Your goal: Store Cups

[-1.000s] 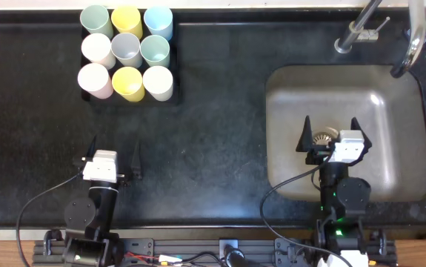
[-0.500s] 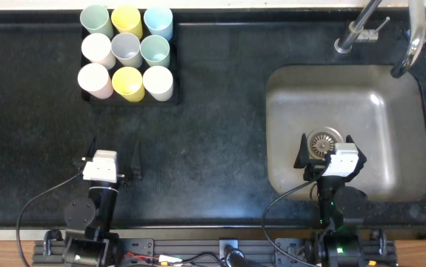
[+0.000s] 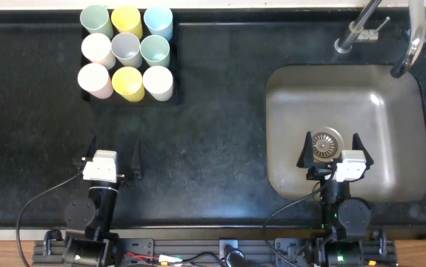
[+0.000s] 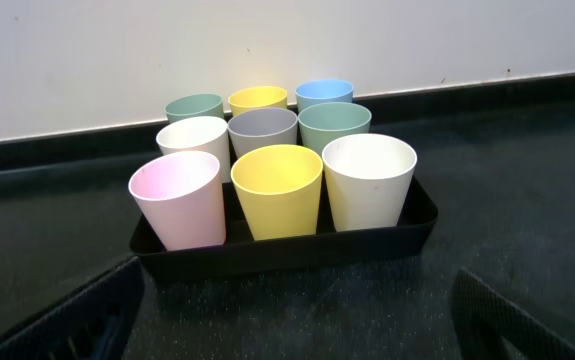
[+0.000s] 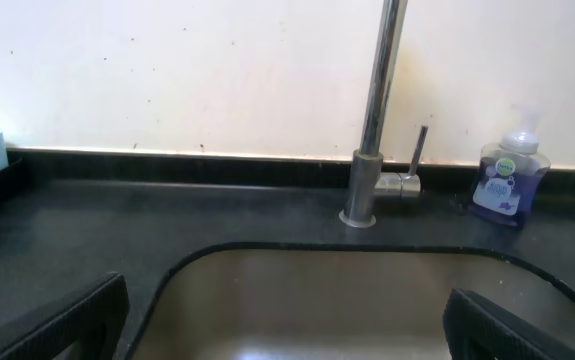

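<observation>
Left gripper (image 3: 115, 153) and right gripper (image 3: 331, 146), both spread wide and empty; nine pastel plastic cups (image 3: 127, 49) upright in black rectangular tray (image 4: 287, 255) (likely light, rigid, slick-walled), best pinched at rim

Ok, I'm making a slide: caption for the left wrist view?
Nine pastel cups stand three by three in a black tray on a dark counter.

Black arms (image 3: 87, 215) carry white wrist blocks (image 3: 100, 165), a dark-fingered left claw (image 3: 114, 152) and right claw (image 3: 331, 147), and looping cables (image 3: 42, 193).

Nine cups (image 3: 127, 47), one tray (image 4: 287, 251), one sink (image 3: 379, 104)
</observation>
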Motion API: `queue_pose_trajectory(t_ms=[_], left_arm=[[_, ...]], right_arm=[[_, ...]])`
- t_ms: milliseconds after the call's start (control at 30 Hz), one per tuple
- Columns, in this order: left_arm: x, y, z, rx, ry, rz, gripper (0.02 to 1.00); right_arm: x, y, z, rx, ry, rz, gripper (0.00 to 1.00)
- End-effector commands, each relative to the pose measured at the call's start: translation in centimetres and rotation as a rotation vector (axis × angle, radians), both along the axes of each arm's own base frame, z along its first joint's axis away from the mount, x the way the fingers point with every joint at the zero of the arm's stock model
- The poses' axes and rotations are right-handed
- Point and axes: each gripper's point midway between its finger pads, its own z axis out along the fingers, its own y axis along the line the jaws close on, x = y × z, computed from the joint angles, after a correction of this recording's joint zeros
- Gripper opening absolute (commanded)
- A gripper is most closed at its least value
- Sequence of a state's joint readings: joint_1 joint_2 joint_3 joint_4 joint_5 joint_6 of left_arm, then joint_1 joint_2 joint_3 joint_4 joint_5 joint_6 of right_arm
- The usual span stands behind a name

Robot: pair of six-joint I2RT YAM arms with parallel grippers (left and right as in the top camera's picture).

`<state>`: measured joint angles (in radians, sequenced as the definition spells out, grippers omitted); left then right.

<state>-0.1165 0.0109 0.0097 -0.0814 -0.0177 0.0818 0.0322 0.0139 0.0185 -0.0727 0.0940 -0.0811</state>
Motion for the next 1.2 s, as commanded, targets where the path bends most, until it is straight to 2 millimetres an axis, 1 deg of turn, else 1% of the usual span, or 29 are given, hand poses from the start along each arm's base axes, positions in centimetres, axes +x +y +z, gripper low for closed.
queue_pose_trajectory(t_ms=[33,433,600,1200], left_arm=[[-0.1,-0.3,0.1,-0.005,-0.004,-0.013,0.998],[-0.1,-0.3,0.0,-0.005,-0.004,-0.013,0.998],[-0.1,-0.3,0.0,-0.005,-0.004,-0.013,0.998],[-0.1,-0.3,0.0,-0.005,-0.004,-0.013,0.996]], right_arm=[[0.0,-0.2,-0.4,0.007,0.000,-0.012,0.996],[0.0,-0.3,-0.4,0.007,0.000,-0.013,0.993],[0.0,1.1,-0.6,0.008,0.008,0.064,0.998],[0.0,1.1,-0.6,0.008,0.008,0.065,0.996]])
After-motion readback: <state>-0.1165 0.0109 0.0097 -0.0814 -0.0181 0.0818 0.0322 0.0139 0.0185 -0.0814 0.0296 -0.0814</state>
